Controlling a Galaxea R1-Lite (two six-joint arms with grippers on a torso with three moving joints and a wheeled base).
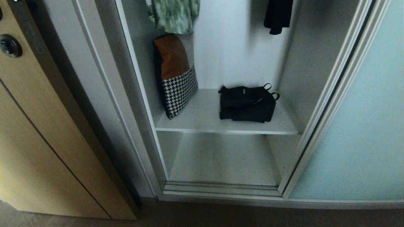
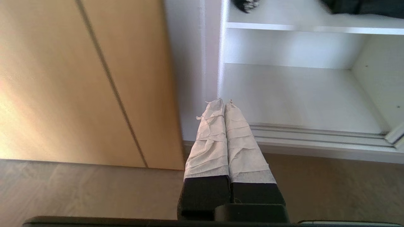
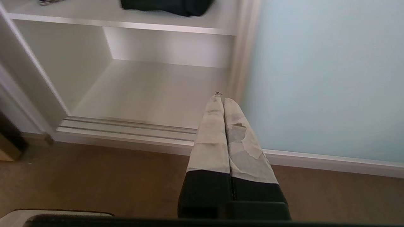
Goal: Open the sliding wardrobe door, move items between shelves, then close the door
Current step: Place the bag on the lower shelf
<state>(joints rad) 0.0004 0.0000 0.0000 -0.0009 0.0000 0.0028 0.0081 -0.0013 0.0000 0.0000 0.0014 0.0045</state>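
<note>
Wardrobe standing open, both arms parked low in front of it.

The sliding wardrobe door [image 1: 356, 126] fills the right of the head view, pushed aside so the compartment is exposed. On the upper shelf [image 1: 227, 128] at frame centre, the black bag [image 1: 247, 103] lies flat toward the right, thin strap loops at its far corner; the houndstooth piece [image 1: 179, 91] (its upper part brown) stands propped against the left wall, well apart from the bag. The lower shelf [image 1: 224, 160] lies beneath. A green patterned garment [image 1: 173, 14] and a dark garment [image 1: 277, 14] hang at the top edge; a light wood door [image 1: 38, 142] takes the left. Neither arm shows in the head view. In the wrist views, the left end effector [image 2: 224, 102] and the right end effector [image 3: 220, 99] each have their taped fingers pressed together, holding nothing, above the brown floor [image 3: 94, 176].
</note>
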